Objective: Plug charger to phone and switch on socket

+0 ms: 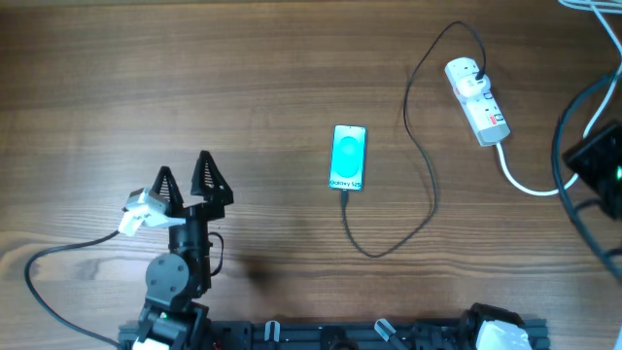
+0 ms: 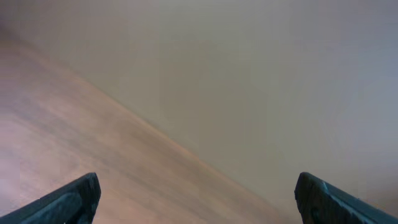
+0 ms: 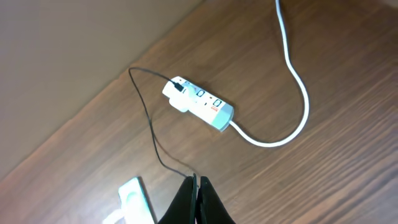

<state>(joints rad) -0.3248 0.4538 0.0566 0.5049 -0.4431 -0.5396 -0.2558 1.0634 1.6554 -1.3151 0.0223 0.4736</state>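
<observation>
The phone (image 1: 349, 156) lies face up mid-table, its screen teal-green on blue. The charger (image 1: 425, 160), a thin black cable, runs from the phone's near edge, loops right and goes up to the socket (image 1: 476, 100). The socket is a white power strip at the far right with a white adapter plugged in. My left gripper (image 1: 184, 162) is open and empty, well left of the phone; its wrist view (image 2: 199, 193) shows only bare table and wall. My right gripper (image 3: 196, 182) is shut and empty, high above the table. Its view shows the socket (image 3: 199, 104), the charger (image 3: 149, 127) and the phone (image 3: 134, 200).
A thick white cord (image 1: 525, 183) leaves the socket's near end toward the right edge. My right gripper and its black cable hang at the right edge. The right arm's base (image 1: 496, 332) is at the bottom edge.
</observation>
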